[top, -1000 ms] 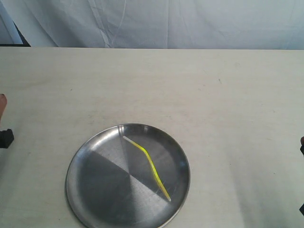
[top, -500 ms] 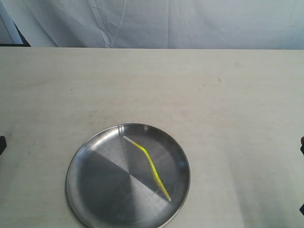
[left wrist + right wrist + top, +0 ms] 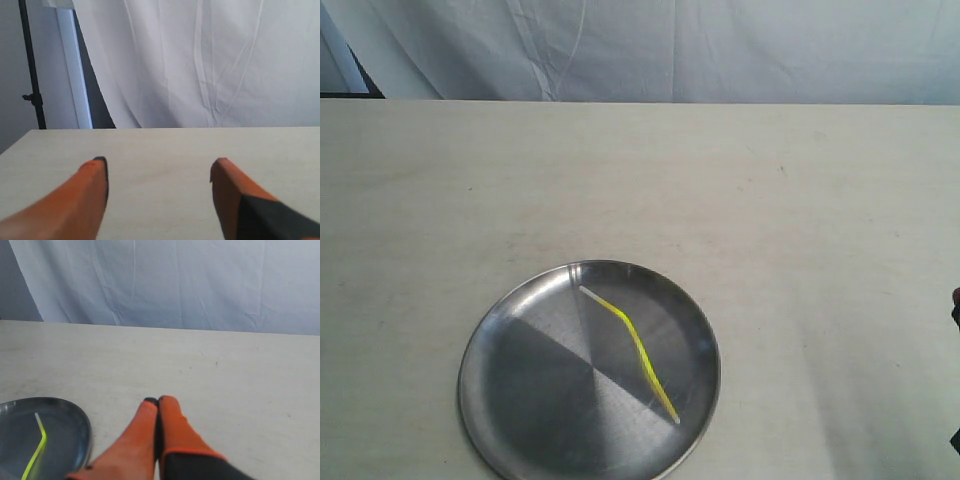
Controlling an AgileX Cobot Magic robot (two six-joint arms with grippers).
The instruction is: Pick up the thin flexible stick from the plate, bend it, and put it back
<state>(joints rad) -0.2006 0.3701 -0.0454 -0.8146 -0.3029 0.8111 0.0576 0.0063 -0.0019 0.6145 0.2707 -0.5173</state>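
The round silver plate (image 3: 520,400) lies on the table near the front, left of centre. On it rests the thin yellow stick (image 3: 638,352), kinked, with pale tips, running from the plate's upper middle to its lower right. The right wrist view shows the plate's edge (image 3: 82,432) and part of the stick (image 3: 36,450). My left gripper (image 3: 159,167) is open over bare table, nothing between its orange fingers. My right gripper (image 3: 157,401) is shut with nothing in it, to the right of the plate. Neither gripper's fingers show in the exterior view.
The pale wooden table (image 3: 770,220) stretches wide around the plate. A white cloth backdrop (image 3: 670,50) hangs behind the far edge. A dark stand (image 3: 31,65) is at the table's far left corner. A dark bit of the right arm (image 3: 956,300) touches the right border.
The left gripper has drawn back off the left edge of the exterior view. The stick and plate have not moved.
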